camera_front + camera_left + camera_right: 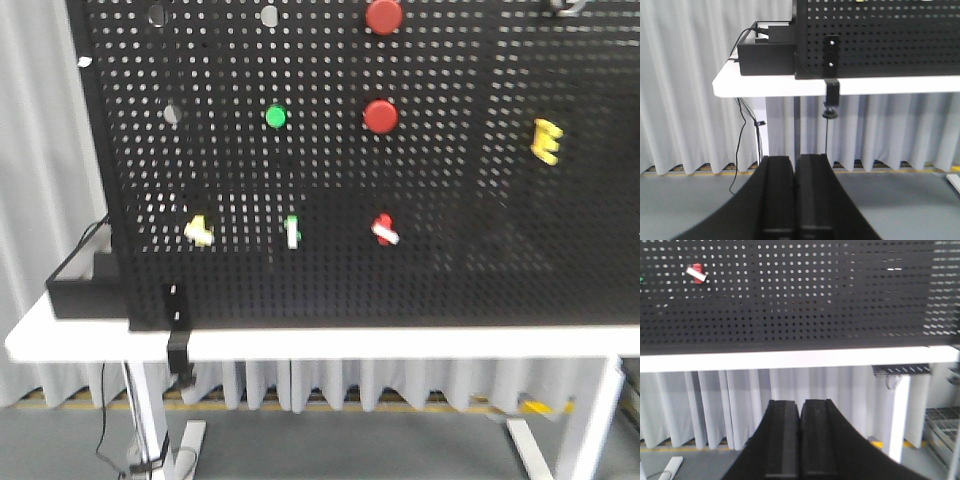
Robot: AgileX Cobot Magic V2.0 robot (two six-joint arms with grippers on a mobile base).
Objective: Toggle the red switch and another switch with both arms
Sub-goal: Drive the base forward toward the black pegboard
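Note:
On the black pegboard [450, 250] the small red switch [384, 229] with its white lever sits in the lower row, right of centre; it also shows in the right wrist view as the red switch [696, 273] at the upper left. The whitish switch with a yellow glow [198, 231] is at the left of that row. My left gripper [795, 162] is shut and empty, low in front of the table and below its edge. My right gripper [801, 405] is shut and empty too, below the table edge and well right of the red switch.
An upright white toggle with a green glow [292, 231] stands between the two switches. Two round red buttons [381, 116] and a green one [275, 117] are higher up, with a yellow part [546, 140] at the right. A black box [765, 52] and a clamp [831, 92] sit at the white table's [400, 343] left end.

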